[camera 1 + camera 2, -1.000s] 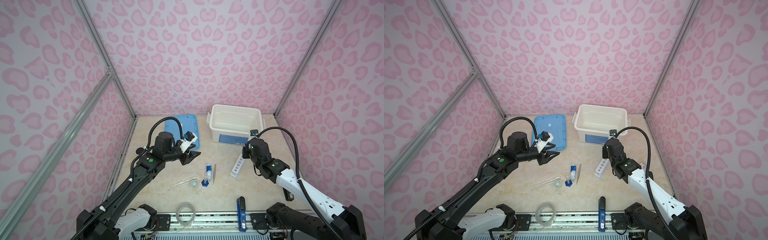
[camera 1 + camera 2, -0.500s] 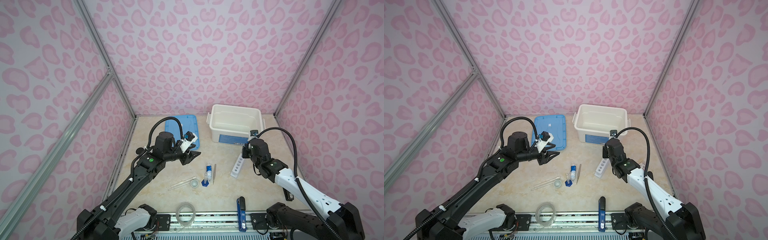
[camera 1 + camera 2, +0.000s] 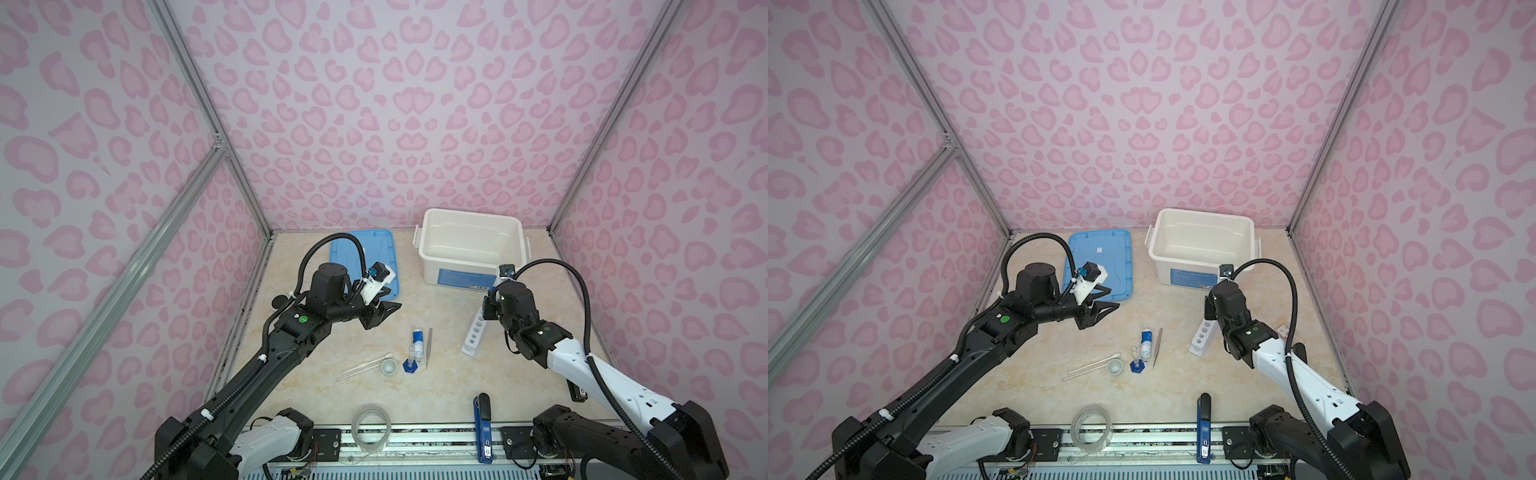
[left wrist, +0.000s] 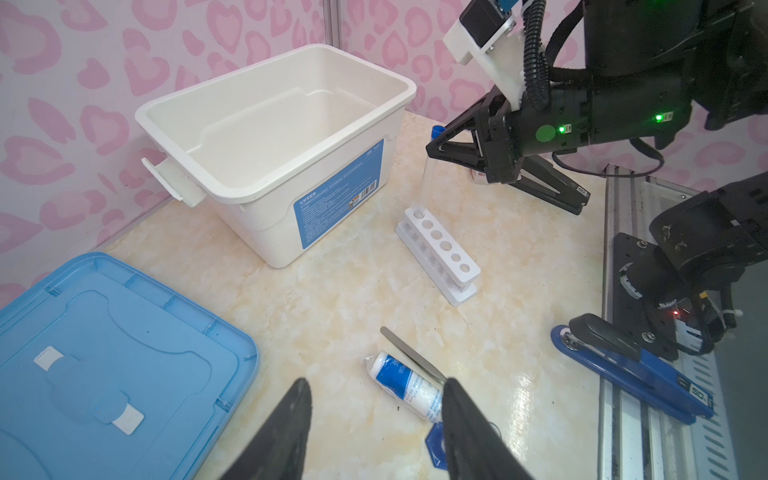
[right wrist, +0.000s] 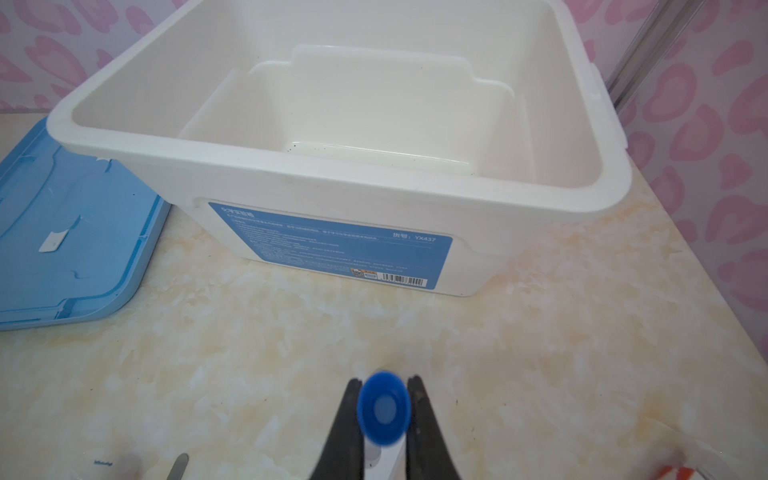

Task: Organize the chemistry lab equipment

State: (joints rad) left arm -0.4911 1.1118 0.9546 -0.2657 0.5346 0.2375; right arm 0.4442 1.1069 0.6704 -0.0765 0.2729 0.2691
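Chemistry lab equipment: status by item. One capped test tube (image 5: 384,411) is clamped between the fingers of the right pincer (image 5: 384,380), with its blue cap uppermost and the clear body hanging roughly upright below the fingertips. Directly beneath this pincer stands the white rack (image 4: 436,249). The tube's lower end is near the rack's end hole, but whether it sits inside the hole cannot be told. Ahead of the right pincer sits the white bin (image 5: 332,183), with the blue lid (image 5: 62,249) lying flat beside it.

The left pincer (image 4: 376,386) hovers off the table with its jaws spread wide and nothing between them. Below its fingertips lie the blue-labelled white bottle (image 4: 405,384), on its side, and the metal tweezers (image 4: 411,353), just beside it. The blue-based cylinder (image 3: 410,365) stands next to the bottle, then the small white dish (image 3: 389,366). Two thin clear rods lie side by side past the dish — all of these are on the robot-base side of the left pincer. The blue stapler (image 3: 482,419) and tape roll (image 3: 372,424) rest at the table's near edge, well apart from both pincers.
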